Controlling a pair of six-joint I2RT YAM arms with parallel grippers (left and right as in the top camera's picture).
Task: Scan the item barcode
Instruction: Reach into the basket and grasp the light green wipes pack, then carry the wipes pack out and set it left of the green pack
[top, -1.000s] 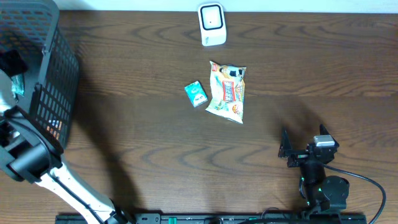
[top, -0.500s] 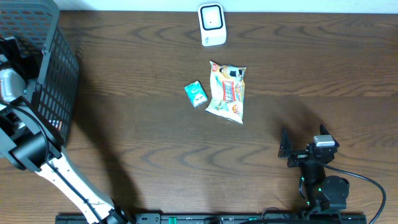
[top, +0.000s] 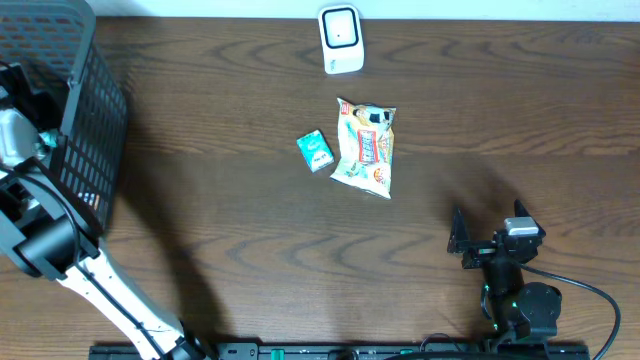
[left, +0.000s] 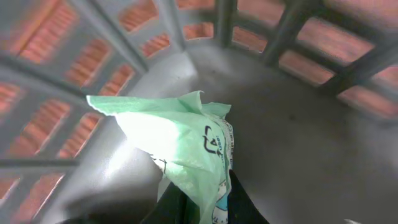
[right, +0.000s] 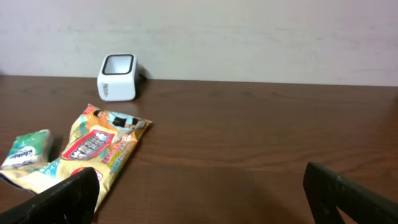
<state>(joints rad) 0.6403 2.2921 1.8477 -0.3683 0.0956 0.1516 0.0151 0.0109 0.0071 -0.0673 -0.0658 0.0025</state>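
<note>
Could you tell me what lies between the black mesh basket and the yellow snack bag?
A small green rectangular packet, close beside the yellow snack bag; the overhead view shows it.

A dark brown wooden table (top: 250, 250) with visible grain, seen from above. A white barcode scanner (top: 340, 40) stands upright at the far edge, near the middle. Closer in, near the centre, a colourful snack bag (top: 366, 148) lies flat, its long side running away from the front edge. A small teal pack (top: 315, 152) lies just beside the bag's left edge, slightly tilted. A dark mesh basket (top: 95, 130) stands at the far left end, well apart from the other items
</note>
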